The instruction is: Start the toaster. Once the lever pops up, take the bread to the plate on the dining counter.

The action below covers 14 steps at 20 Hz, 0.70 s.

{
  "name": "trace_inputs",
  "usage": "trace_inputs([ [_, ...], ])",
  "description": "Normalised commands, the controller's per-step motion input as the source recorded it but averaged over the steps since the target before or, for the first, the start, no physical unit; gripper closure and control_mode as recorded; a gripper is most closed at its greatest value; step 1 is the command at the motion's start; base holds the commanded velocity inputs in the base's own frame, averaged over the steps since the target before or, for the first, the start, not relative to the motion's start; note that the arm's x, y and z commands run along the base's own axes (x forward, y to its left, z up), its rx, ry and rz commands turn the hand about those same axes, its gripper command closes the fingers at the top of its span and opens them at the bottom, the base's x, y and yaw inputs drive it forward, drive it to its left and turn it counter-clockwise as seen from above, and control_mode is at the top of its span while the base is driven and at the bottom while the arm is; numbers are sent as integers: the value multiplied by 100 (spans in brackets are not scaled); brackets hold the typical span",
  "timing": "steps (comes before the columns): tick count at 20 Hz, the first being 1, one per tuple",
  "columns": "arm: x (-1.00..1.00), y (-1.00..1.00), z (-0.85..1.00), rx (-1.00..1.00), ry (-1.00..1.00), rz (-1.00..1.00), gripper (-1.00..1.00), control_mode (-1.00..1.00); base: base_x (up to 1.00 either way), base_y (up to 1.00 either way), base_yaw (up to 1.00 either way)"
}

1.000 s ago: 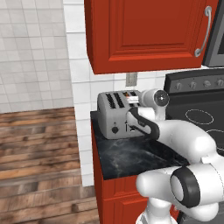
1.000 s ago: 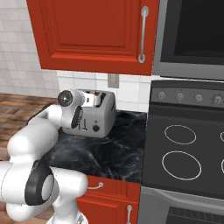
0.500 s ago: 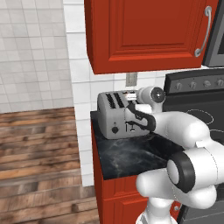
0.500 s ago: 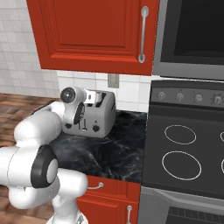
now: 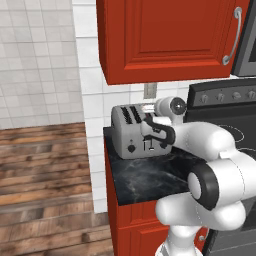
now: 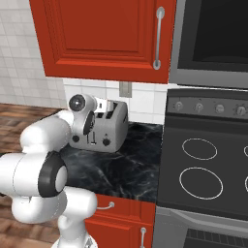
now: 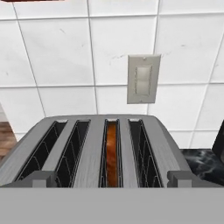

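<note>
You are at the toaster (image 5: 131, 134), which sits on the black worktop (image 5: 145, 175) beside the stove (image 6: 208, 169). The end effector (image 5: 148, 131) hangs released at its front, grasping nothing. The bread (image 7: 112, 151) sits down in the third slot. The bread's lever (image 5: 150, 146) is already down; keep backing away and wait for it to pop up. The hand view reveals the bread; the base views reveal the levers and knobs.

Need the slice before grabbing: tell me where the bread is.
In the hand view, the bread sits down inside the toaster, third slot from the left, below the wall switch.
</note>
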Motion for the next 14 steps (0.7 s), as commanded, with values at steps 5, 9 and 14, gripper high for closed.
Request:
trace_inputs([
  [5,11,0,-1,0,3,0,-100,-100,0,0,0],
  [9,10,0,-5,0,3,0,-100,-100,0,0,0],
  [14,10,0,-6,0,3,0,-100,-100,0,0,0],
])
